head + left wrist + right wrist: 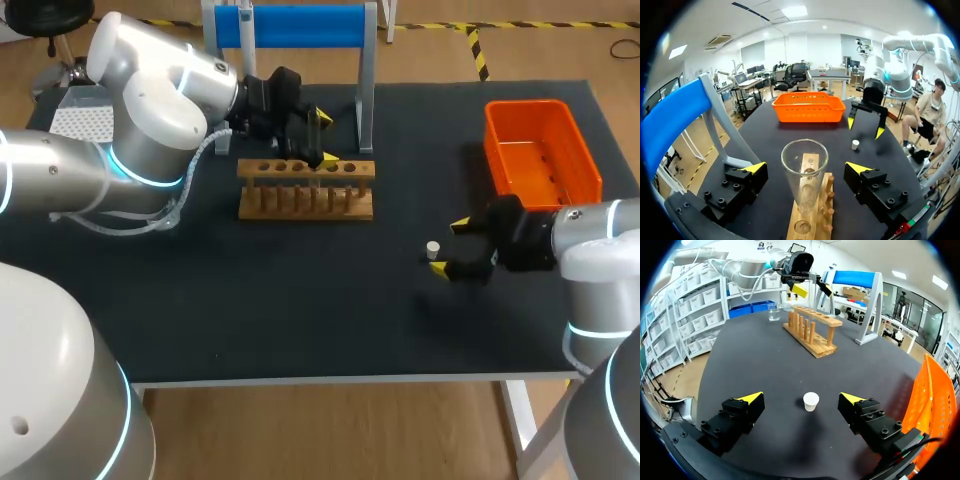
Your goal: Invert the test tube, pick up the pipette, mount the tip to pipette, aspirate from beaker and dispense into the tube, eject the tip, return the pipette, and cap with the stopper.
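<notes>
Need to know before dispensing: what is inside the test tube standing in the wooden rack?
The test tube looks empty: clear glass, open mouth upward, no liquid visible inside. Its bottom sits in the wooden rack, so the very lowest part cannot be judged clearly.

Wide gap between stopper (433, 248) and wooden rack (306, 190)

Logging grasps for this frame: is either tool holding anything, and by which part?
Nothing is held. The left tool is open, flanking the test tube in the rack; the right tool is open around the stopper on the table.
</notes>
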`<state>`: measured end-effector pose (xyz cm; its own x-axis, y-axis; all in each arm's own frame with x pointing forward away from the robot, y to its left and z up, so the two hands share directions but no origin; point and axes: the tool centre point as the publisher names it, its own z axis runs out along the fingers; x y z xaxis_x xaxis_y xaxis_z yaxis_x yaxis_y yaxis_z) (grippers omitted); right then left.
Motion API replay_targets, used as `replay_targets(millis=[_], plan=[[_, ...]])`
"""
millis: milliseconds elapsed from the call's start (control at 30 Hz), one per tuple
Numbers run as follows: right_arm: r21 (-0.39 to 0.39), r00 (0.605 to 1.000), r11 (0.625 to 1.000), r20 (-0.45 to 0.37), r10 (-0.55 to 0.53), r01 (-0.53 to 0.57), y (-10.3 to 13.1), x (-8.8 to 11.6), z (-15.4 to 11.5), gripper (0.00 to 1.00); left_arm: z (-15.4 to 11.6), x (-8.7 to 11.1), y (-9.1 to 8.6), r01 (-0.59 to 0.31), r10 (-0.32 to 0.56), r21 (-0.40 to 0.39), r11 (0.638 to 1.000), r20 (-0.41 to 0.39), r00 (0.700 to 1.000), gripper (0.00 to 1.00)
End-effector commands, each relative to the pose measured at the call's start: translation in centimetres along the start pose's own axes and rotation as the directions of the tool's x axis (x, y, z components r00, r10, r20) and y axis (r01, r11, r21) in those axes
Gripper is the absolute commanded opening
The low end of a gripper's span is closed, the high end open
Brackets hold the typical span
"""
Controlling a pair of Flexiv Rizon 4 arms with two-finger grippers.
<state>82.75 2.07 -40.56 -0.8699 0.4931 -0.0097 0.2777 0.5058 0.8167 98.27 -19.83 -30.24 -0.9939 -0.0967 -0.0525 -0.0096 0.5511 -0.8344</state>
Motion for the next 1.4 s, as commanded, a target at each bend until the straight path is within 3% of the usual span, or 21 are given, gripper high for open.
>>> replay_targets(millis=[33, 700, 867, 933, 1033, 1133, 1400], plan=[[-0.006, 1.000, 1.000, 0.007, 0.001, -0.001, -0.2, 0.0, 0.7, 1.00, 0.1, 0.0, 0.0, 0.001, -0.001, -0.002, 1.000, 0.000, 1.000, 1.00], [0.016, 1.000, 1.000, -0.004, 0.004, -0.004, -0.4, -0.2, 2.3, 1.00, 0.1, 0.0, 0.0, 0.001, -0.001, -0.002, 1.000, 0.000, 1.000, 1.00], [0.023, 1.000, 1.000, -0.005, 0.006, -0.006, -0.5, -0.2, 2.6, 0.93, 0.1, 0.0, 0.0, 0.001, -0.001, -0.002, 1.000, 0.000, 1.000, 1.00], [0.025, 1.000, 1.000, -0.006, 0.006, -0.006, -0.4, -0.2, 2.8, 0.85, 0.1, 0.0, 0.0, 0.001, -0.001, -0.002, 1.000, 0.000, 1.000, 1.00], [0.027, 1.000, 1.000, -0.006, 0.006, -0.006, -0.4, -0.2, 2.9, 0.84, 0.1, 0.0, 0.0, 0.001, -0.001, -0.002, 1.000, 0.000, 1.000, 1.00], [0.029, 1.000, 1.000, -0.007, 0.007, -0.006, -0.5, -0.3, 3.1, 0.71, 0.1, 0.0, 0.0, 0.001, -0.001, -0.002, 1.000, 0.000, 1.000, 1.00], [0.034, 1.000, 0.999, -0.006, 0.012, -0.012, -0.5, -0.5, 3.2, 0.73, 0.1, 0.0, 0.0, 0.001, -0.001, -0.002, 1.000, 0.000, 1.000, 1.00]])
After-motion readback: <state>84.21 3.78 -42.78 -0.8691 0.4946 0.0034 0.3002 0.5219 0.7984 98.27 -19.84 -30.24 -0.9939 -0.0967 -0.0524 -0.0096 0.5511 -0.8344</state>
